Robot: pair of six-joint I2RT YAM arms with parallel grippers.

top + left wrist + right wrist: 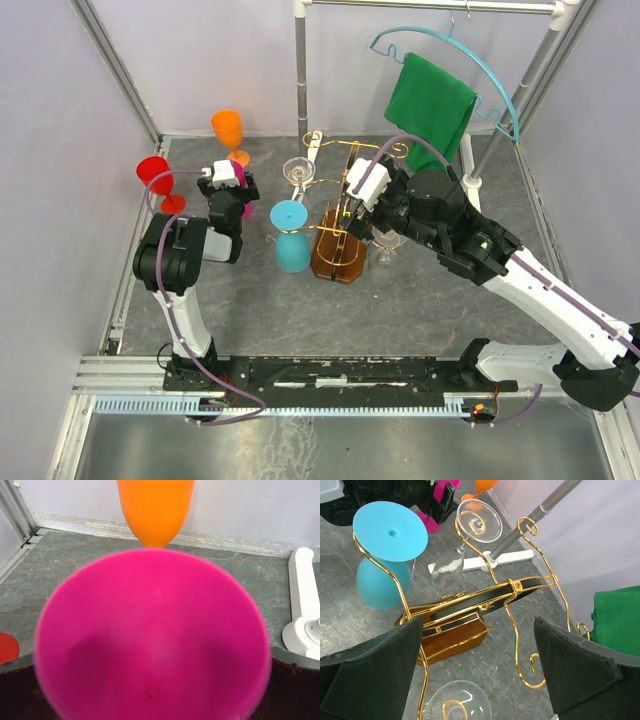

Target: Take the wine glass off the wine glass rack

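Right claw (479, 630) gapes over the wine glass rack (485, 592) bearing a blue glass (390, 530); left claw (235, 195) unclear.

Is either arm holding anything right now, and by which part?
The right tool is open at the wine glass rack, holding nothing. The left tool sits at the pink glass; whether it grips it cannot be told.
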